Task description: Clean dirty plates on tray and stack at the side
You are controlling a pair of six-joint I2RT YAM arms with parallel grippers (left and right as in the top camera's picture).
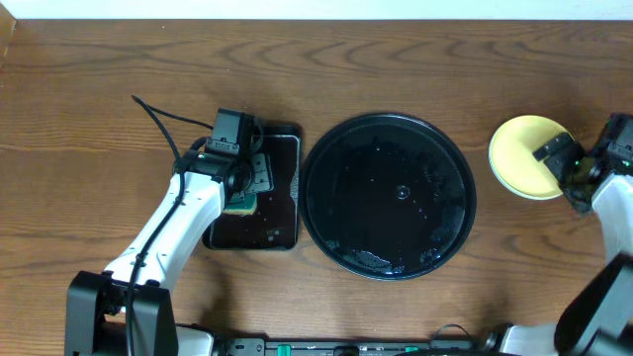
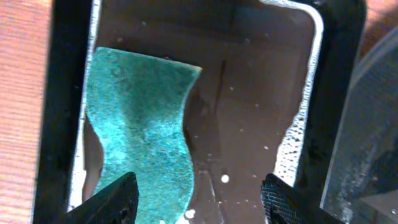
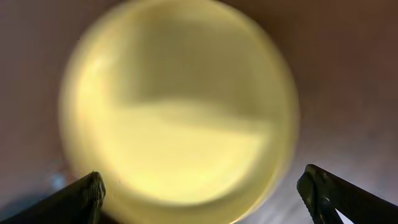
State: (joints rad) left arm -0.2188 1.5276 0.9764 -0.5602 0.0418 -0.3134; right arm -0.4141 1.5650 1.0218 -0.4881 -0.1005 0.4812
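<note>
1 large round glossy black tray w/ raised rim [image 1: 366, 178] sits mid-bench, wet, w/ suds and droplets on its floor, no plates on it. 1 small round pale yellow plate [image 1: 522, 163] lies on the brown wood-grain bench [image 1: 396, 69] just to the right of that tray, apart from it; whether anything is stacked under it can't be told. R arm [image 1: 613, 198] reaches in from the right edge; R jaws are wide apart, one tip either side of the yellow plate's near edge in the right wrist view, gripping nothing. 1 smaller rectangular black tray [image 1: 282, 198] sits just left of the round one, nearly touching, also wet w/ foam along its rim. 1 teal-green scouring sponge [image 2: 140, 137] lies flat in it, toward one long side. L arm [image 1: 173, 222], white w/ black cable, hangs over this tray; L jaws are apart above it, one tip over the sponge's end, the other over bare tray floor, not clamped on the sponge.
</note>
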